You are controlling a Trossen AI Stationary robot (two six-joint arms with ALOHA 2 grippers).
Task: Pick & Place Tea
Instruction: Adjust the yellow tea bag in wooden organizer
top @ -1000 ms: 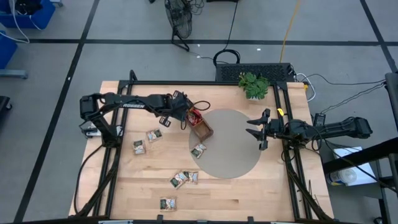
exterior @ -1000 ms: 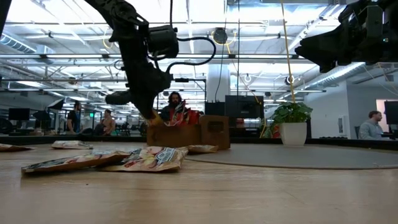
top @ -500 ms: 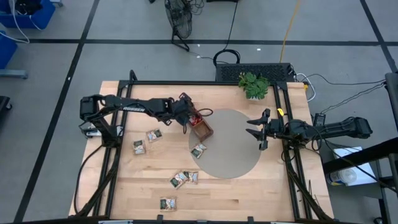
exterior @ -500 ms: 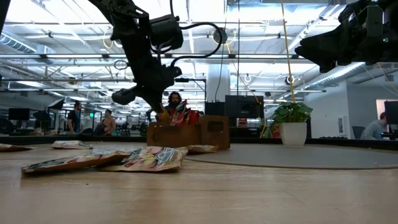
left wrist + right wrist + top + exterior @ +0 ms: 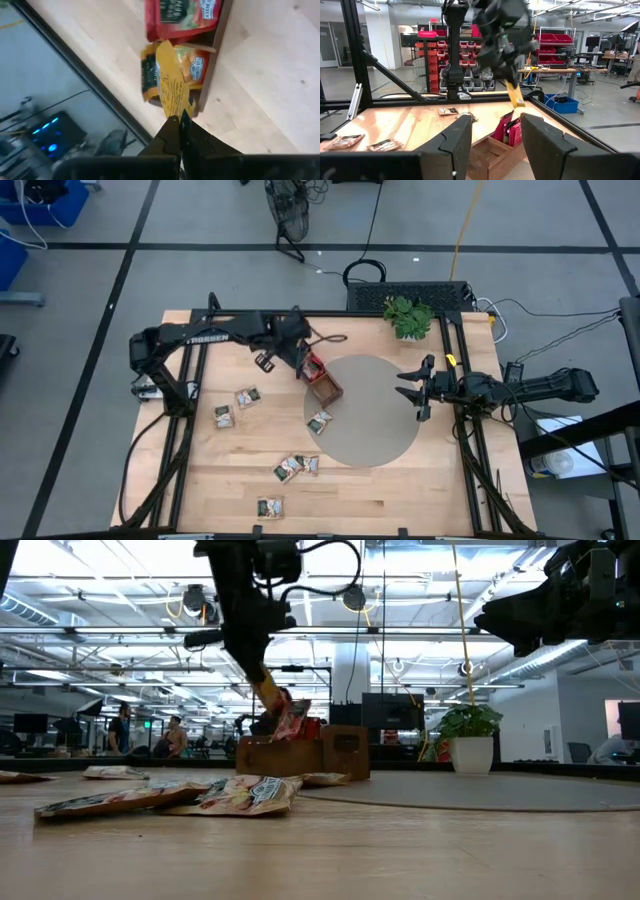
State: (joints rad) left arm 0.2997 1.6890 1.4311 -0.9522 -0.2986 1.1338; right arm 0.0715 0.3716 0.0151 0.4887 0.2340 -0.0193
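My left gripper (image 5: 302,366) hangs above the far end of a brown wooden tray (image 5: 326,390) and is shut on a yellow tea sachet (image 5: 171,82), which also shows in the low view (image 5: 268,690) and in the right wrist view (image 5: 515,95). Red sachets (image 5: 182,17) and a yellow-green one (image 5: 195,67) stand in the tray. Several loose tea sachets lie flat on the table, among them one (image 5: 247,397) left of the tray and one (image 5: 320,421) on the grey mat. My right gripper (image 5: 414,390) waits open at the mat's right edge. My left gripper pinches one end of the yellow sachet (image 5: 178,109) between its two shut fingers. The fingers slant down from the table's left side. The sachet reaches out beyond the fingertips, tilted, and hangs clear of the tray and of the sachets in it.
The tray sits on the left rim of a round grey mat (image 5: 375,430). A green potted plant (image 5: 408,315) stands at the far edge. More sachets lie near the front: a pair (image 5: 296,467) and a single one (image 5: 270,505). People show in the room beyond the table.
My left gripper has risen from the tray's far end and rolled about its own line, staying shut. The yellow sachet has come up with it and now hangs clear above the tray.
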